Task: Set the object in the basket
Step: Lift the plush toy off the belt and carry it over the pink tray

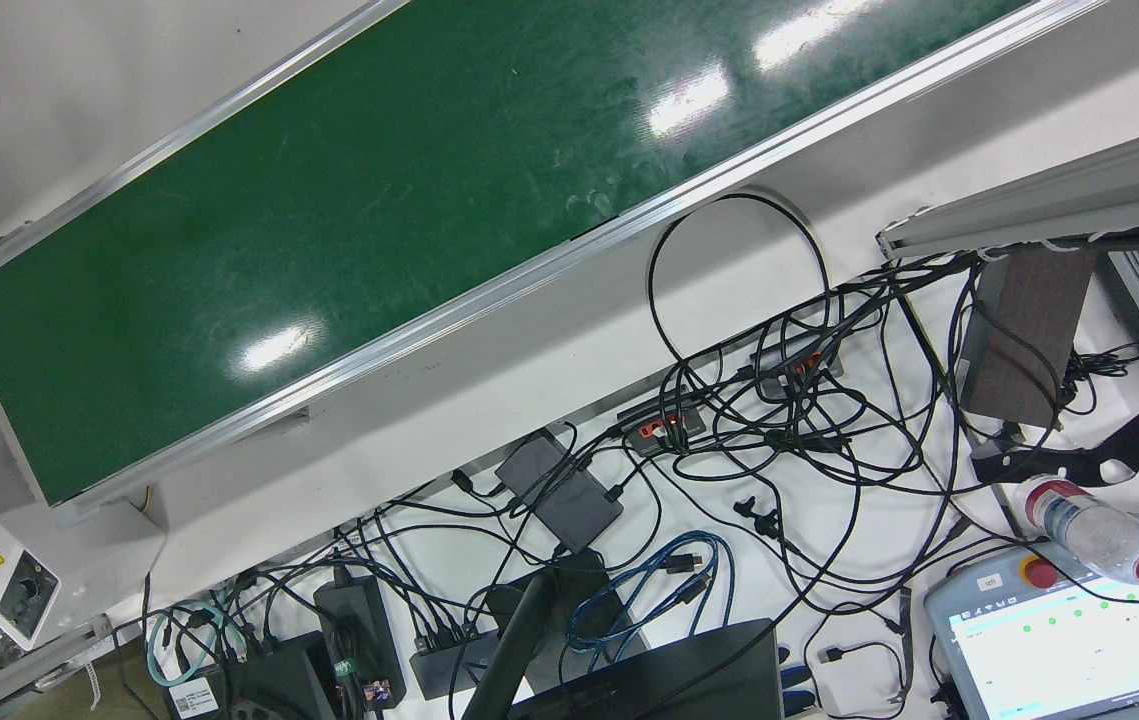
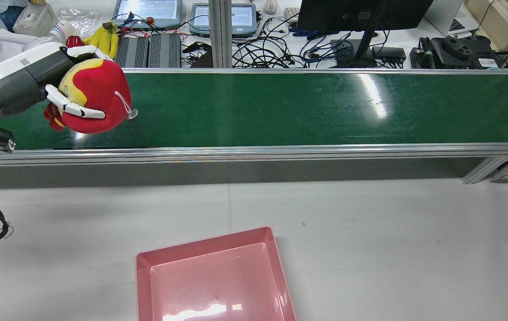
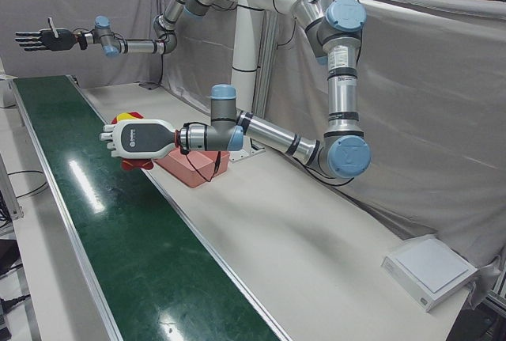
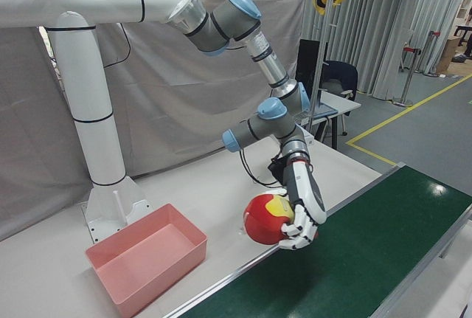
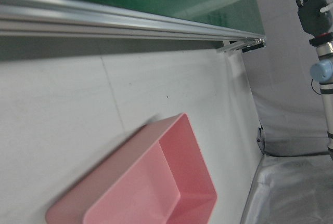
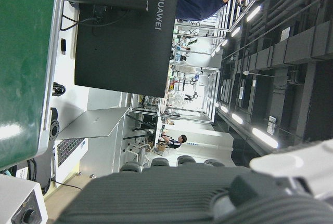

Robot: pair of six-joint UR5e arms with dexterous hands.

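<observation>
In the rear view, at the far left, the left hand (image 2: 35, 82) has its fingers wrapped around a red and yellow plush toy (image 2: 93, 96), holding it in the air above the green belt (image 2: 280, 109). The pick-up looks done; carrying and dropping remain. The pink basket (image 2: 211, 276) sits empty, well apart from that hand, toward the robot. The right hand (image 3: 38, 39) hangs spread and empty, far off.

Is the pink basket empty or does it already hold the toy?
Empty. The pink basket shows only a bare floor; the red and yellow plush toy is in the left hand above the conveyor belt.
</observation>
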